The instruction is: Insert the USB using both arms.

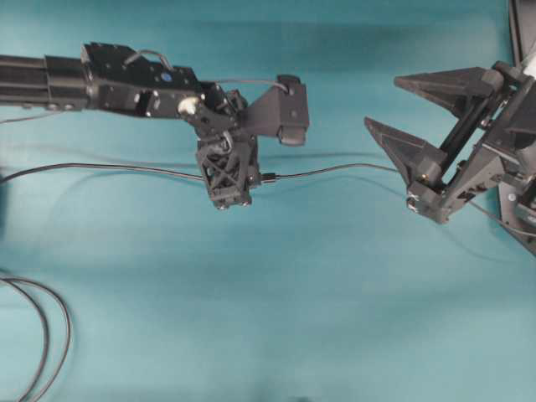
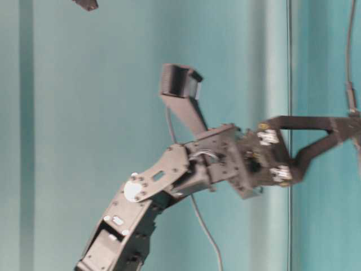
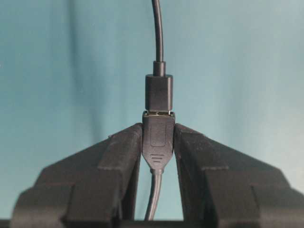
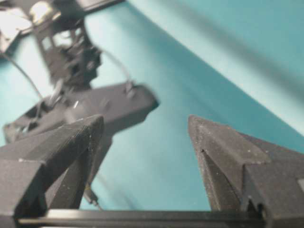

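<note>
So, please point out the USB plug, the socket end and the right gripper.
USB plug (image 3: 159,92): left wrist view, its dark body.
socket end (image 3: 158,137): left wrist view, its housing between the fingers.
right gripper (image 1: 396,107): overhead view, gap between fingertips.

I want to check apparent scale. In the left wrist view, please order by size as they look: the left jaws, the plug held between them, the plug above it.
1. Left jaws, though nearest the camera.
2. Held plug.
3. Upper plug, only slightly smaller.
</note>
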### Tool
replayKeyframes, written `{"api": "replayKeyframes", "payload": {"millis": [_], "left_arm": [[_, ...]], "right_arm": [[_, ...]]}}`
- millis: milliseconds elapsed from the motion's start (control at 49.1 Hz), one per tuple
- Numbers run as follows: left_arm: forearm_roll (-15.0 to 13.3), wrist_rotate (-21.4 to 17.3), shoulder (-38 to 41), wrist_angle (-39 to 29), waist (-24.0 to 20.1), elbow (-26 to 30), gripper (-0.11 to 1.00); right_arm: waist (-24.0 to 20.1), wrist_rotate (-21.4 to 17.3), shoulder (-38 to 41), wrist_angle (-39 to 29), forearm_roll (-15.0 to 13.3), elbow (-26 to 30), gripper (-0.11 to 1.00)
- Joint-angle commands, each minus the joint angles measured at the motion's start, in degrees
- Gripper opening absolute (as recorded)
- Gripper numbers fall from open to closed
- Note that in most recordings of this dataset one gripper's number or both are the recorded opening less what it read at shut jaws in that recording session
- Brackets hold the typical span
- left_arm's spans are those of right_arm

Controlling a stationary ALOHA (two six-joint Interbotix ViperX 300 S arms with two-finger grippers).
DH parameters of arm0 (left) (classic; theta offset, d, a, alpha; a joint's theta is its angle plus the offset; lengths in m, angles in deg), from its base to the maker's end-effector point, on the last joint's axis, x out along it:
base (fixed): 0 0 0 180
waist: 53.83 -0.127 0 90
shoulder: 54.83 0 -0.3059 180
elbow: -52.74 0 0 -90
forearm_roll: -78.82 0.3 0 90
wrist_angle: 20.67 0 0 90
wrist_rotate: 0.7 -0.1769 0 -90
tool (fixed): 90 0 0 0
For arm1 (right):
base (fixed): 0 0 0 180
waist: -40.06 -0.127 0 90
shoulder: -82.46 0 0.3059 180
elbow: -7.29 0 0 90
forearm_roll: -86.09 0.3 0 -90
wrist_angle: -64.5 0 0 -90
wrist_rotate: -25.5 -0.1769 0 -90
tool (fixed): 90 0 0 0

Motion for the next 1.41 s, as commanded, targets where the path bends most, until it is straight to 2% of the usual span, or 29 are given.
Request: {"api": "replayKeyframes", "payload": {"millis": [0,285,652,692,774,835,855,1039,1222,1385], "left_arm": [[2.2,1.85,0.09,0.97,0.97,1.58,0.25],[6.86,7.73,1.76,5.1,1.32,1.93,0.25],[6.86,7.82,1.67,4.92,2.99,1.76,0.26],[6.86,7.91,1.49,4.92,3.43,1.93,0.35],[6.86,7.91,0.44,4.83,3.87,1.93,0.59],[6.86,7.91,-1.05,4.75,4.04,1.67,0.76],[6.86,7.91,-1.67,4.66,4.04,1.58,0.79],[6.86,8.09,-9.58,4.66,3.78,-0.88,0.75],[6.86,8.79,-18.98,4.92,3.78,-7.21,0.75],[6.86,9.76,-28.3,11.25,3.78,-13.54,0.75]], "right_arm": [[0.18,-0.88,-0.79,0.18,0.0,0.44,0.79],[0.18,-0.79,-2.11,0.09,0.18,0.26,0.79],[0.18,-0.53,-2.11,0.26,0.18,-0.09,0.79],[0.18,-0.53,-2.11,0.35,0.18,-0.09,0.79],[0.18,-0.53,-2.11,0.79,0.18,-0.26,0.79],[0.18,-0.53,-2.2,1.05,0.18,-0.35,0.79],[0.18,-0.53,-2.29,1.23,0.18,-0.44,0.79],[0.26,-0.35,-2.29,3.34,0.18,-1.05,0.79],[0.18,-0.18,-3.34,4.66,0.18,-2.46,0.79],[0.18,-0.09,-8.35,5.36,0.18,-5.01,0.79]]}}
